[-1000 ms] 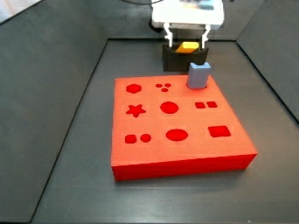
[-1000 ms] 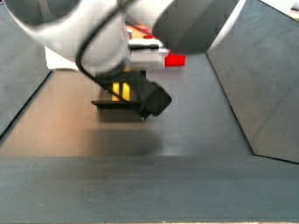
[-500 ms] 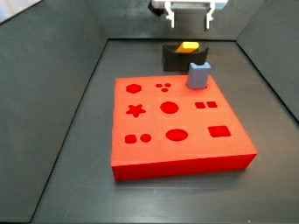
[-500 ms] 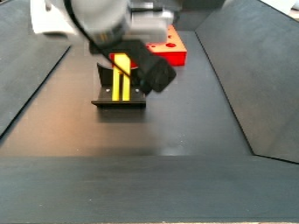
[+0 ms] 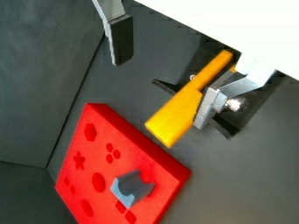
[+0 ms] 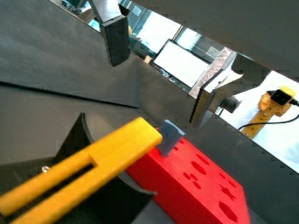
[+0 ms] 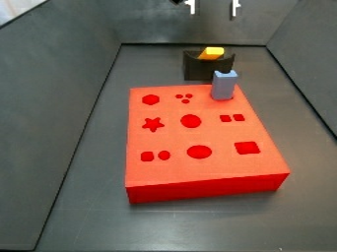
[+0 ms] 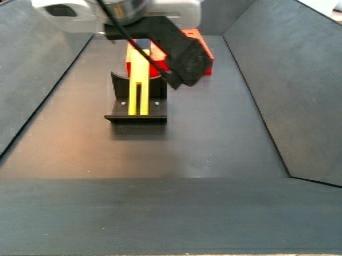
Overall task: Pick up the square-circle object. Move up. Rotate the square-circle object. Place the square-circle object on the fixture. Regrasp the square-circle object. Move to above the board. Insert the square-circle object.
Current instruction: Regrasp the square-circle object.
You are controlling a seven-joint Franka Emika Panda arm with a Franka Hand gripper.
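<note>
1. Your gripper [image 7: 214, 8] is hanging high above the fixture [image 8: 138, 110], jaws wide and holding nothing.
2. The square-circle object [image 8: 138, 84] is sitting in the fixture, behind the board [image 7: 204, 143].
3. Its long side is pointing up toward your open fingers [image 5: 118, 37], so you are regrasping at a slant.

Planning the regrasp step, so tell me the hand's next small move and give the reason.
Probably move the hand sideways, staying high, to regrasp the square-circle object. The hand hangs open and empty above the fixture, where the yellow bar leans at a slant. Both wrist views show the fingers spread with the bar beyond them, untouched.
</note>
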